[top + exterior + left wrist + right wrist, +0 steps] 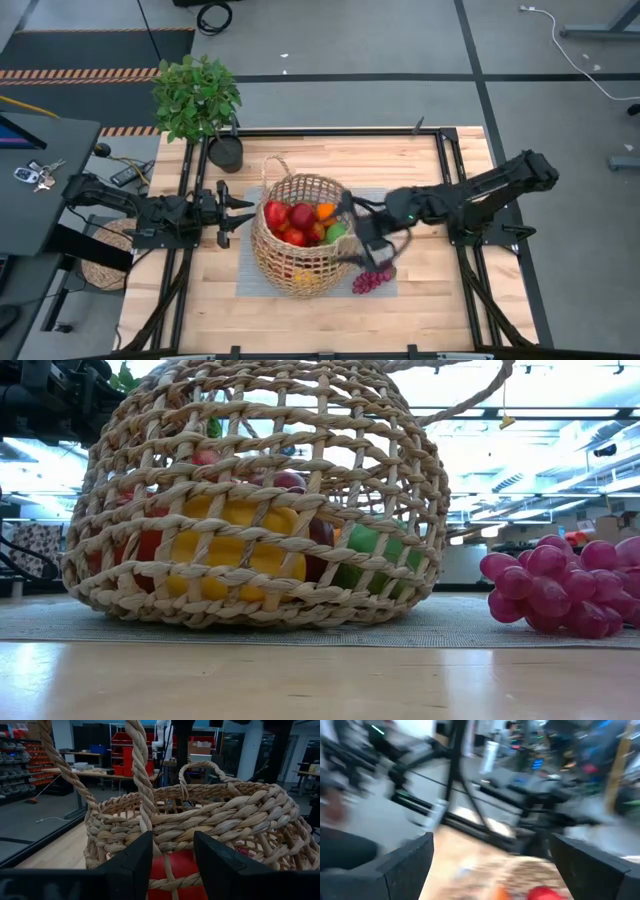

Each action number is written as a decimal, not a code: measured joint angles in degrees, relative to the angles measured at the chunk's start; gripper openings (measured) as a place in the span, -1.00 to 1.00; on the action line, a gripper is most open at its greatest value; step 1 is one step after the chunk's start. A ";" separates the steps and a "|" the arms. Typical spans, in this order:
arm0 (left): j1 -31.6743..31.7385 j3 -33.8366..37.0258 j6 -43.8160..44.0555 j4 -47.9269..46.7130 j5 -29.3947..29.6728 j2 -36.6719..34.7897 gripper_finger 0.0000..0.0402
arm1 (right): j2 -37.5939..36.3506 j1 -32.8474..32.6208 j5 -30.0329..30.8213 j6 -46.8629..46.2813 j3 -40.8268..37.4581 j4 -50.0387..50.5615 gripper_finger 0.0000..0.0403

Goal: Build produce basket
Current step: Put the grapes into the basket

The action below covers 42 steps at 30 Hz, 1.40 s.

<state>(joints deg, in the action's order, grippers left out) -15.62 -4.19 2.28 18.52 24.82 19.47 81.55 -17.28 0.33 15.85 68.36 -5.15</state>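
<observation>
Two tools we see open and empty: left tool [238, 210] beside the basket [297, 262], right tool [362, 240] just opposite, grapes [372, 281] nearby

Right wrist view motion-blurred throughout; grape bunch [570, 588] cut by low view's edge; basket [260, 500] weave half-hides produce [235, 550].

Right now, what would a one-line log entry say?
basket: on mat, holds apples, orange | grape bunch: outside, on mat | left gripper: open beside basket | right gripper: open, at rim

A wooden table [430, 300] carries a grey mat [245, 280] and black pot [226, 153].
</observation>
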 joint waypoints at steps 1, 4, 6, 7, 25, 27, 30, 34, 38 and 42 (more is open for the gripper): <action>0.02 0.00 0.00 0.00 -0.02 0.02 -0.26 | -0.46 -1.02 -0.70 -2.76 0.01 1.08 0.97; 0.00 0.00 0.00 0.00 -0.02 0.01 -0.27 | -0.24 -3.76 -1.68 -10.40 0.07 7.58 0.97; 0.00 0.00 0.00 0.00 0.00 0.01 -0.26 | 1.06 -5.41 -1.68 -15.49 -0.01 12.04 0.97; 0.02 0.00 -0.01 0.00 0.00 0.00 -0.26 | 1.82 -6.27 -1.67 -18.45 -0.02 13.84 0.97; 0.02 -0.02 0.00 0.00 -0.02 0.00 -0.24 | 6.64 -20.57 11.65 -42.63 -8.13 22.18 0.87; 0.02 0.00 0.00 0.00 -0.02 0.02 -0.24 | 3.97 -21.33 14.27 -44.12 -12.75 18.25 0.83; 0.02 0.00 0.00 0.00 0.00 0.02 -0.26 | 1.25 -21.73 17.59 -46.62 -20.39 13.36 0.77; 0.00 0.00 0.00 -0.03 -0.01 0.02 -0.26 | -1.25 -20.06 17.89 -49.89 -29.18 7.55 0.76; 0.00 0.00 0.00 0.00 -0.02 0.02 -0.24 | -1.57 -18.27 17.83 -50.84 -35.99 1.69 0.75; 0.01 0.00 0.00 -0.02 0.00 0.00 -0.25 | -0.04 -17.76 17.71 -49.05 -40.77 -5.20 0.74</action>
<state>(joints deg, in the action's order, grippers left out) -15.61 -4.19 2.28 18.50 24.82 19.47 81.51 -35.04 18.04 -33.20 27.59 -10.35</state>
